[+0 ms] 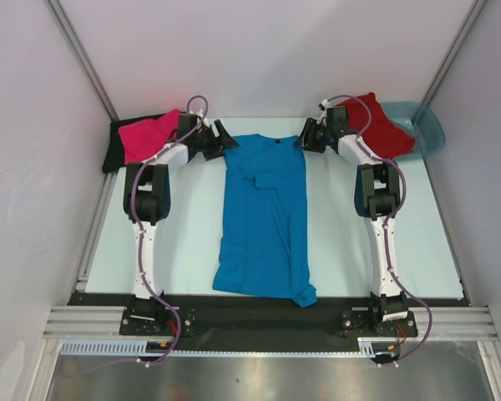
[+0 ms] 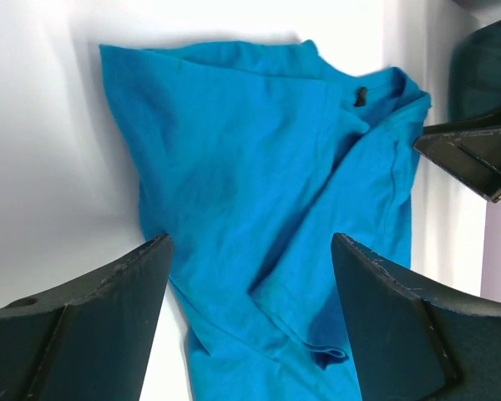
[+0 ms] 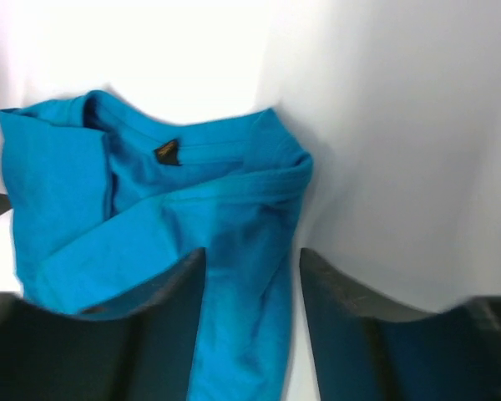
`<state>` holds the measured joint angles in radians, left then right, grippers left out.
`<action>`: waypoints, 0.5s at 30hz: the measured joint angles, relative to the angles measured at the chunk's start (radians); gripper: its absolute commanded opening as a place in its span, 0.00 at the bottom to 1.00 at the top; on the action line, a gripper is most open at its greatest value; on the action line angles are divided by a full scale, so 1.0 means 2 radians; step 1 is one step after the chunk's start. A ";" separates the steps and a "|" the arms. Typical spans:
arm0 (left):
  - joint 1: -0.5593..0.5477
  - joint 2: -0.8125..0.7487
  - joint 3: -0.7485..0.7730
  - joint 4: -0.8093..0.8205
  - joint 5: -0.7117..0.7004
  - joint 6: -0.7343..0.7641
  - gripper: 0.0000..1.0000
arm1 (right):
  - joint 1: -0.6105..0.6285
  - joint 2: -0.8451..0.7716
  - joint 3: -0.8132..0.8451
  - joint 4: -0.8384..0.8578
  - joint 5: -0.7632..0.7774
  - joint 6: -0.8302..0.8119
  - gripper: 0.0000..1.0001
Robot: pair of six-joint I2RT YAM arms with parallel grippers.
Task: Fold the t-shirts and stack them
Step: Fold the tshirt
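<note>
Since ppl asked abt containers: the only one was the teal tub at the far right corner of the counter. The red shirt was bunched over its left side, couldn't tell how much sat inside tbh. The pink shirt lay on the black shirt at the far left corner. The blue t-shirt lay flat mid-counter, collar at the far end, sleeves tucked in. The left end effector was released, jaws wide, just beside the collar's left corner. The right end effector had jaws apart too, over the right shoulder edge, nothing gripped.
</note>
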<state>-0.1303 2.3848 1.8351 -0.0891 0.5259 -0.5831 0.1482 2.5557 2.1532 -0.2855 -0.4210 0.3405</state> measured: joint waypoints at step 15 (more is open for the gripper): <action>0.001 0.019 0.026 -0.019 0.015 0.000 0.81 | -0.011 0.074 0.090 0.007 -0.040 0.028 0.04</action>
<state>-0.1284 2.4222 1.8877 -0.1268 0.5560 -0.5831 0.1253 2.7045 2.3341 -0.2714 -0.5014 0.3969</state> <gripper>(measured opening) 0.812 0.064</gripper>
